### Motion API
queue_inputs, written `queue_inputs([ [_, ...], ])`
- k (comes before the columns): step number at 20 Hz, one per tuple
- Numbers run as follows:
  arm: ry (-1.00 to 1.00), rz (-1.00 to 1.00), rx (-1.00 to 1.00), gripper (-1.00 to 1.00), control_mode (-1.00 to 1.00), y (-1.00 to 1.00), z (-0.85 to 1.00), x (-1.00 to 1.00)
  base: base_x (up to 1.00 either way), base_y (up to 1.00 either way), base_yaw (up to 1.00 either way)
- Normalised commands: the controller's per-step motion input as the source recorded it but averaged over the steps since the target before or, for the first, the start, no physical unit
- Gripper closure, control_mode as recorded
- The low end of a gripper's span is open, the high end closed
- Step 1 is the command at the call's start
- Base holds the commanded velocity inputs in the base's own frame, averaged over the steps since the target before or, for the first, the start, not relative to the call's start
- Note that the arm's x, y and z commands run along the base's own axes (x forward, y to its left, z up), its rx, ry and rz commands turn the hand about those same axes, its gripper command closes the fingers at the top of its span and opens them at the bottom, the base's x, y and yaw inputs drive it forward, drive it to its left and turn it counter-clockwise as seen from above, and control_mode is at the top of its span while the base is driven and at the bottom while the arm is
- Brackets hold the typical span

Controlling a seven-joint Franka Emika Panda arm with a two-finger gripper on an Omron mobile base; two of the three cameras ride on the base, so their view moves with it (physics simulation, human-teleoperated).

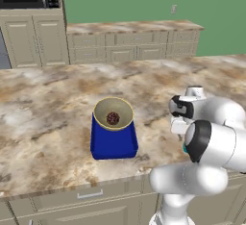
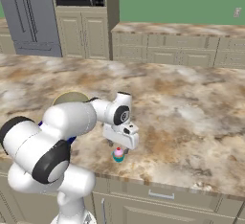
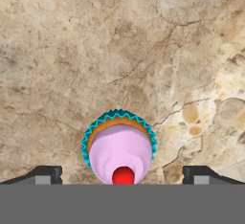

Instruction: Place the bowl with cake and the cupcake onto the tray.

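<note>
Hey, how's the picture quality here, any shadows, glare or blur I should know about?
Left base view: even light, no glare; the deep blue rectangular tray casts no visible shadow on the marbled stone counter. Right base view: slightly soft; the tiny pink-frosted cupcake stays readable under the tool. Hand view: the cupcake is sharp, the counter's veins coarse.

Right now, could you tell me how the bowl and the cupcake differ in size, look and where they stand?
The bowl is about as wide as the blue tray; the cupcake is tiny. The bowl is plain tan-yellow with a dark cake piece inside; the cupcake has pink frosting, a red top and a teal wrapper. The bowl already sits on the tray; the cupcake stands on the counter, between the open gripper's fingers. Both stand upright.
</note>
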Motion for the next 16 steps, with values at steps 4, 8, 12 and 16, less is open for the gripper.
queue_inputs([
  [4, 0.06, -0.09, -0.03, -1.0, -1.0, 0.06, -0.13, -0.18, 0.0, 0.0, 0.0],
  [8, 0.02, -0.04, -0.01, -1.0, -1.0, 0.1, -0.08, 0.01, 0.0, 0.0, 0.0],
  [12, 0.0, 0.0, 0.0, -1.0, -1.0, -0.02, -0.09, 0.08, 0.0, 0.0, 0.0],
  [16, 0.0, 0.0, 0.0, -1.0, -1.0, -0.23, -0.09, 0.05, 0.0, 0.0, 0.0],
])
